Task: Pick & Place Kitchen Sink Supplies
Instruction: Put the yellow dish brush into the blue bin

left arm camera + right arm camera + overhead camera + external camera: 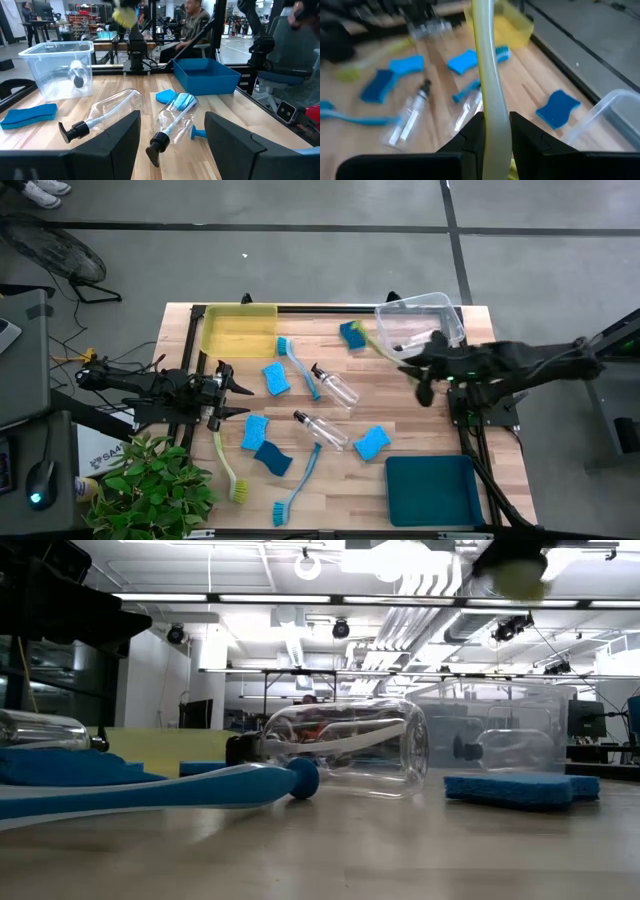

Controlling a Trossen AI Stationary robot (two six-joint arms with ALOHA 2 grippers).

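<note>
Over clear bin: right end effector [426,370] clamped on yellow-green brush [489,95], handle between its fingers, brush lifted beside clear bin [446,308].
Left side: left end effector [232,390] half open, holding nothing, well above surface [430,445].
Mid surface: two bottles [338,388] lying flat, blue sponges [275,378] and blue brushes [298,366] scattered around them.

Both arms are dark, near-black, built from jointed segments. The left arm [150,385] carries thin cables along it. The right arm [520,363] shows 1 small green light near its wrist.
</note>
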